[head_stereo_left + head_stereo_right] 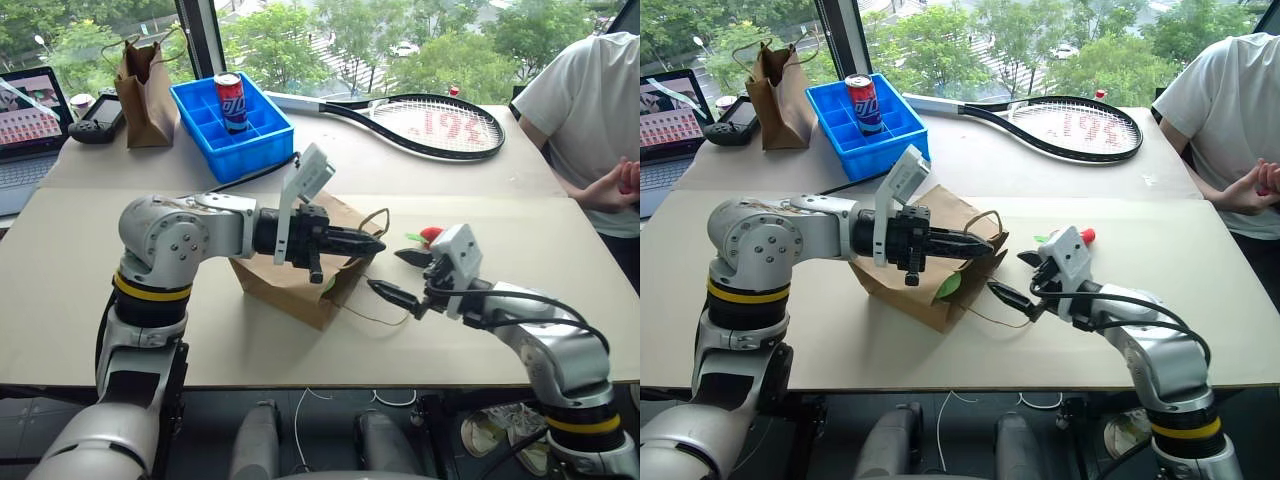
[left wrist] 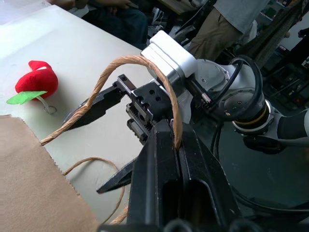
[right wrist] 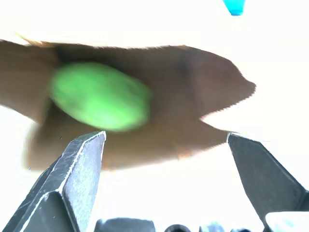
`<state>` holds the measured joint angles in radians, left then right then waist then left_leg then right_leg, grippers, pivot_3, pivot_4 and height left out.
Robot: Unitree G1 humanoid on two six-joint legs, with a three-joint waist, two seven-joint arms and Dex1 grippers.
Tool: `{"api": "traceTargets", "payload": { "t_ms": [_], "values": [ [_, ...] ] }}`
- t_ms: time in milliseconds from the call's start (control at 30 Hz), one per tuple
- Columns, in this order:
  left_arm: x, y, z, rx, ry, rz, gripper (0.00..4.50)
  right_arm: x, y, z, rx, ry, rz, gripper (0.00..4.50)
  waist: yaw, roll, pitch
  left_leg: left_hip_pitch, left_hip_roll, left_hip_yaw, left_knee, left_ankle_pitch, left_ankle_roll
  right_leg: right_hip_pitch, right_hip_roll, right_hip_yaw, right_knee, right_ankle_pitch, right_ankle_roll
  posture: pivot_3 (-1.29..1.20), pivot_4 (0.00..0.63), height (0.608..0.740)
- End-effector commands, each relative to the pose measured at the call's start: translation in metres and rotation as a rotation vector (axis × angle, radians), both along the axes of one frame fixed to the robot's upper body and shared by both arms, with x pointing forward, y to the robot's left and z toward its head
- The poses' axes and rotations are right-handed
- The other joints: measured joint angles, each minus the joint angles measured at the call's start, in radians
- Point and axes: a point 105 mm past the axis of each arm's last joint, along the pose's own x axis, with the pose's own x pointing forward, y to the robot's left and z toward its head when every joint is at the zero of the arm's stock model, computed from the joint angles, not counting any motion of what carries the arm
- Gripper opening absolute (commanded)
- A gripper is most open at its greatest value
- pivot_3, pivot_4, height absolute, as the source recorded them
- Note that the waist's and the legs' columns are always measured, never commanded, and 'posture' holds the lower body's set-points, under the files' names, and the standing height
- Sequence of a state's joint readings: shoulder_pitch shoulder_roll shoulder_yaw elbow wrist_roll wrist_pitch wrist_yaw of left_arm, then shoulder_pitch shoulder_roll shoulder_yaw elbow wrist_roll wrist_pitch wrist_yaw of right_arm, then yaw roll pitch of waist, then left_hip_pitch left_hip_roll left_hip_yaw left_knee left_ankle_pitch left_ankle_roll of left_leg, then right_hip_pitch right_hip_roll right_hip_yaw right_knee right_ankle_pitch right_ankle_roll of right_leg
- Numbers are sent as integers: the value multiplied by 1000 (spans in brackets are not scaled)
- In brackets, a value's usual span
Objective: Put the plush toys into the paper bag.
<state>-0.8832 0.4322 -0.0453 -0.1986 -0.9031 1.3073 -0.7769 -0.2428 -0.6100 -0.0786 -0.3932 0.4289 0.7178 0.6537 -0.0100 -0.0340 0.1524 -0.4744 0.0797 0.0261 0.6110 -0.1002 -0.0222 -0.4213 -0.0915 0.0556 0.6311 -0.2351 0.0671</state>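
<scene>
The wide brown paper bag (image 1: pixel 290 283) rests on the table with its mouth turned toward my right arm. My left gripper (image 1: pixel 366 243) is shut on one cord handle (image 2: pixel 145 65) and holds it up. The lime-green plush toy (image 3: pixel 99 96) lies inside the bag, a sliver of it visible at the mouth (image 1: pixel 948 286). My right gripper (image 1: pixel 402 276) stands open and empty just outside the mouth. The red plush toy (image 1: pixel 431 236) with its green leaf lies on the table just behind the right gripper.
A blue bin (image 1: pixel 262 140) holding a soda can (image 1: pixel 231 101) stands behind the bag, with a tennis racket (image 1: pixel 440 125) to its right. A taller brown bag (image 1: pixel 145 95), a controller (image 1: pixel 98 120) and a laptop (image 1: pixel 28 125) are at back left. A person (image 1: pixel 590 120) sits at right.
</scene>
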Motion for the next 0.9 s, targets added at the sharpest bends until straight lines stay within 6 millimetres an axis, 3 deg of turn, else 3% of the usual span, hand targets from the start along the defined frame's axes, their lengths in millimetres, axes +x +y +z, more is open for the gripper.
{"api": "traceTargets", "payload": {
  "t_ms": [33,200,333,433,467,567,667,800,900],
  "values": [
    [-1,3,12,-42,-50,15,0,29,-37,18,-15,-85,-173,4463,-4,0,0,0,0,0,0,0,0,0,0,1,0,0,0,0,150,740],
    [5,11,18,-62,-60,68,0,72,-60,4,-90,-105,-312,4463,-7,0,0,2,-1,0,-1,0,0,0,1,2,0,1,1,0,150,740],
    [9,18,22,-71,-66,110,0,91,-66,-16,-81,-64,-354,4463,-7,0,0,2,-1,0,-1,0,0,0,1,3,0,3,6,0,150,740],
    [16,27,26,-71,-85,157,0,97,-75,-42,-132,-5,-398,3839,-3,0,0,1,-2,0,-2,0,0,0,1,3,0,2,8,0,150,740],
    [17,28,27,-72,-92,166,0,97,-76,-48,-141,10,-403,3375,-4,0,0,1,-3,0,-3,0,0,0,0,4,0,2,9,0,150,740],
    [19,31,34,-87,-104,180,0,95,-76,-46,-135,-8,-395,2292,-4,0,0,1,-3,0,-3,0,0,1,0,5,-1,2,9,0,150,740],
    [19,32,38,-94,-105,181,0,80,-53,-23,-121,-107,-223,1374,-3,0,0,1,-3,0,-3,0,0,1,1,5,0,2,9,0,150,740],
    [20,31,37,-95,-97,182,0,42,-5,7,-152,-209,94,110,-8,1,1,1,-3,0,-3,0,0,0,1,6,0,2,10,0,150,740],
    [20,29,37,-87,-104,171,0,20,24,10,-218,-244,250,3,-12,1,1,2,-3,0,-3,0,0,0,2,6,1,2,10,0,150,740]
  ]
}}
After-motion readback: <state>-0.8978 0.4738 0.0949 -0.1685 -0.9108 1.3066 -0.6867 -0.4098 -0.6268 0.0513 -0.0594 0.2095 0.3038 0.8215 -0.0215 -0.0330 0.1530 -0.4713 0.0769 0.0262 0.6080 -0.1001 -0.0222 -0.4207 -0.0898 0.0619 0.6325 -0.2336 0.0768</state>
